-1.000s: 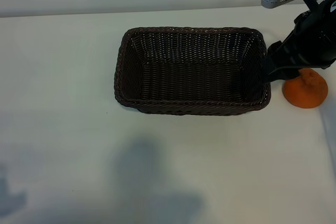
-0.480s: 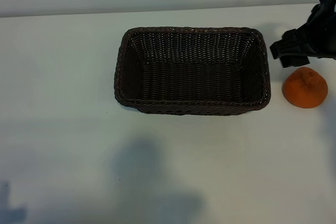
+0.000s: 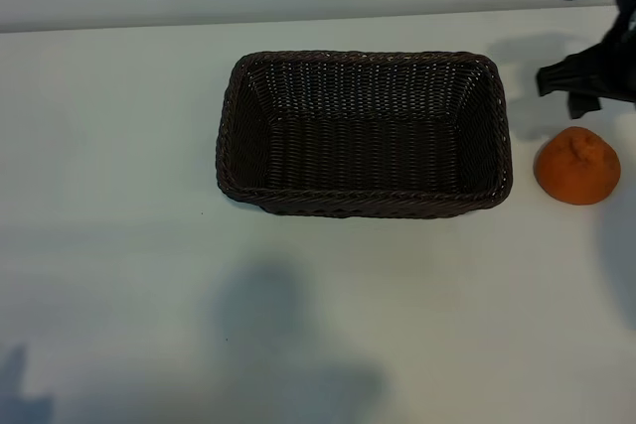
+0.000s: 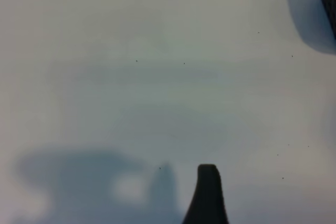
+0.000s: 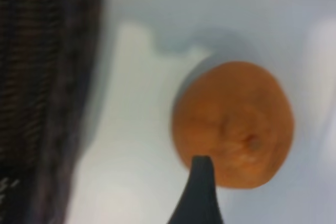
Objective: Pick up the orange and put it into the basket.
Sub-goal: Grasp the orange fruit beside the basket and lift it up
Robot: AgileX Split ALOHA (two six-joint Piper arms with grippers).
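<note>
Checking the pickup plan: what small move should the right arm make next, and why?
Probably lower the right gripper onto the orange. Its fingers are open and empty, just behind the orange, which sits on the table apart from the basket, which holds nothing. The left gripper is far off.

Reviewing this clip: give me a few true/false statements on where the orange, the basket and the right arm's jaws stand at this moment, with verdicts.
1. The orange lies inside the basket. False: it sits on the table, just outside the basket's right end.
2. The basket holds nothing. True.
3. The right gripper is shut on the orange. False: its jaws are open, apart from the fruit, toward the table's far edge.
4. The orange is clear of the basket's rim. True: bare table shows between them.
5. The left gripper is over the basket. False: its wrist view shows mostly bare table below it.
</note>
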